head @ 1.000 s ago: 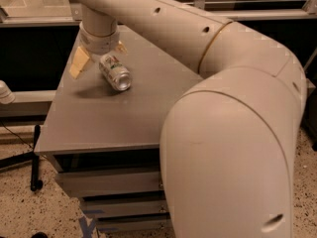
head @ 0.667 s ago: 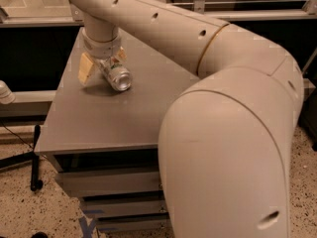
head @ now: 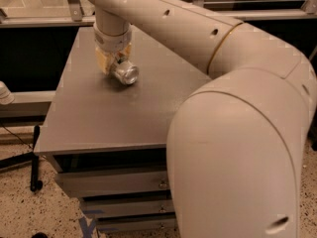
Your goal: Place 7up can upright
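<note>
Item: 7up can [head: 126, 73], small silvery aluminium drink can, tipped on its side, seen against the grey table [head: 99, 123], silver round end turned toward the camera and slightly down; its body runs back under the claw, so the markings on it are mostly hidden. Location: far-left part of the tabletop, well in from the front edge, low against the surface; whether it rests on the top or is just lifted off cannot be told. Item: gripper [head: 115, 65], at the end of the cream arm [head: 168, 24], pointing downward directly over the can. Its pale yellowish fingers [head: 103, 61] are closing in on either side of the can's body, not yet clasping it. Item: arm, large rounded segments, entering from the lower right, filling much of the right half of the view and reaching across the table toward the upper left. Item: table, flat matte top, with stacked grey drawers [head: 114, 182] below its front edge. Surroundings: speckled floor [head: 25, 212]; a black stand leg [head: 34, 157] beside the table's left front corner; a metal rail [head: 44, 22] running along behind the table.
</note>
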You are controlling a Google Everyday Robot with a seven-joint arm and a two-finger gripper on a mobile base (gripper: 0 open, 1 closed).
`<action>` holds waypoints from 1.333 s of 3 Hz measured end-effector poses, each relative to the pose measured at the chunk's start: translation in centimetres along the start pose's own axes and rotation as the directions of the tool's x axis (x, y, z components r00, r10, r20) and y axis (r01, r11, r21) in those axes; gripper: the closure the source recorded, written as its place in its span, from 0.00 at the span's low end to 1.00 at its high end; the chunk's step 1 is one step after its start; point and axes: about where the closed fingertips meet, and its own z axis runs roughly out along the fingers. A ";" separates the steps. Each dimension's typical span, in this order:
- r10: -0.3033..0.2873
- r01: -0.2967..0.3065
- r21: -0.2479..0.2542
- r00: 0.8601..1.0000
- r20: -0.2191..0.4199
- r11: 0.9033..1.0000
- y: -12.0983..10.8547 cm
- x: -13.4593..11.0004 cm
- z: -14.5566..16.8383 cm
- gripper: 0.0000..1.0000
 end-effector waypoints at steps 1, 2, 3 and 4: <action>-0.022 0.030 -0.059 0.991 0.132 0.998 -2.7 -1.5 -2.8 0.87; -0.016 0.082 -0.173 0.936 0.351 0.982 -4.1 -2.3 -7.7 1.00; 0.038 0.133 -0.265 0.831 0.555 0.955 -4.2 -2.9 -10.7 1.00; 0.120 0.136 -0.306 0.715 0.689 0.942 -3.3 -2.5 -14.0 1.00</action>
